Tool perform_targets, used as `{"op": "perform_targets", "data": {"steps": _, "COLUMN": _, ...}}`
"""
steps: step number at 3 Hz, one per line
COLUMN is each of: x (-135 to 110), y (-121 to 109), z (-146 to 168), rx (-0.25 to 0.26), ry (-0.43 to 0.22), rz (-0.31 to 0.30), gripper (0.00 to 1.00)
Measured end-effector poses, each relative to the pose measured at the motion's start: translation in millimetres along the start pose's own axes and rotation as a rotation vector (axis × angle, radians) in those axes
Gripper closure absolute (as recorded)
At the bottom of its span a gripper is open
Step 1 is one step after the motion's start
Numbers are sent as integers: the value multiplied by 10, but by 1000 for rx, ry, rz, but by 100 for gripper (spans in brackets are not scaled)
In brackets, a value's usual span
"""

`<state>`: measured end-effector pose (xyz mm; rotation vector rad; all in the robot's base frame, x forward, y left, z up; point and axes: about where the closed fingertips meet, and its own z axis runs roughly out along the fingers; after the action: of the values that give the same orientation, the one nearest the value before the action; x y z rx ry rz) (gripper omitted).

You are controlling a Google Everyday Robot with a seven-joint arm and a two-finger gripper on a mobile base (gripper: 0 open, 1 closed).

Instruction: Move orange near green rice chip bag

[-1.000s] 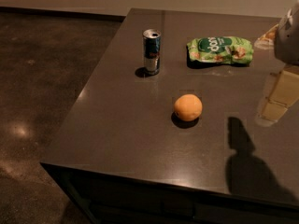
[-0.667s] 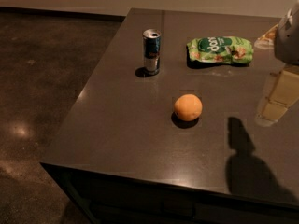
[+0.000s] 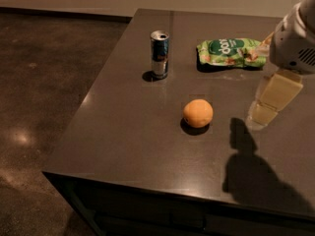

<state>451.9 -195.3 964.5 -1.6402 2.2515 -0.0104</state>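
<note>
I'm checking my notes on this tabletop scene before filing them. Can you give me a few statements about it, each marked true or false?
1. The orange lies on the table, apart from the green rice chip bag. True.
2. The gripper holds the orange. False: it hangs above the table to the right of the orange in the camera view and does not touch it.
3. The drink can stands upright, left of the bag in the view. True.
4. The orange sits on top of the bag. False: it rests on bare tabletop, nearer the camera than the bag.
</note>
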Motion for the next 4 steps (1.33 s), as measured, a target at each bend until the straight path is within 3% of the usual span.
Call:
{"op": "perform_targets", "data": {"steps": 1, "x": -201, "y": 61, "z": 240, "rx": -53, "ry": -57, "rz": 56, "gripper": 0}}
{"op": "perform_targets", "data": {"steps": 2, "x": -402, "y": 172, "z": 475, "rx": -74, "ry": -113, "rz": 80, "gripper": 0}}
{"op": "perform_targets", "data": {"steps": 4, "x": -632, "y": 165, "z": 1056, "rx": -35, "ry": -147, "rz": 69, "gripper": 0}}
